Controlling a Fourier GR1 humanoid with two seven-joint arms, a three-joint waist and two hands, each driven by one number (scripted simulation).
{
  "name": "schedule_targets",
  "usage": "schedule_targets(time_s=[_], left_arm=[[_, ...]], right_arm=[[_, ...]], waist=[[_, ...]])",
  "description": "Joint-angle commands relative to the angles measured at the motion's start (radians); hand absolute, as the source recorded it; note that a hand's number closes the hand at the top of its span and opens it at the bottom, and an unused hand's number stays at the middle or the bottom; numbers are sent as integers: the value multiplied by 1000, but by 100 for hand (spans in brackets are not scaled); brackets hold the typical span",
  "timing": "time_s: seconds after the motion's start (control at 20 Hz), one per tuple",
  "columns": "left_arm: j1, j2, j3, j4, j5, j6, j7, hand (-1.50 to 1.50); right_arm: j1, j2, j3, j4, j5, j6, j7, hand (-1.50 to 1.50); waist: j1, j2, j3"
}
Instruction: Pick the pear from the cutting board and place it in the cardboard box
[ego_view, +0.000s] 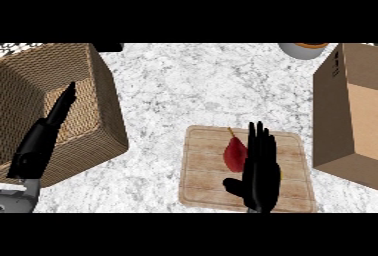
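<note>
Right hand, fingers straight, beside pear on board at lower centre: curl round fruit body, not stem.

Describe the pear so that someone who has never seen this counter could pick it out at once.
Start at the pale wooden cutting board on the marble counter, left of the cardboard box. The pear lies on the board's upper half, beside the right hand. It is the only red thing, with a thin stem.

White-grey marbled counter, evenly lit; perhaps stone.
</note>
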Motion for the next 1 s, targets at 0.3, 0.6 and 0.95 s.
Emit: schedule_targets(time_s=[0.3, 0.6, 0.95], left_arm=[[44, -71, -26, 161, -12, -16, -14, 0], [44, -91, -47, 116, -32, -20, 19, 0], [31, -81, 2, 163, -26, -41, 2, 0]], right_arm=[[-96, 8, -29, 119, -25, -11, 2, 150], [-145, -45, -55, 150, 129, -75, 1, 150], [-115, -17, -47, 161, 283, -179, 62, 150]], waist=[[-4, 32, -31], [-10, 27, -31], [-25, 27, -32]])
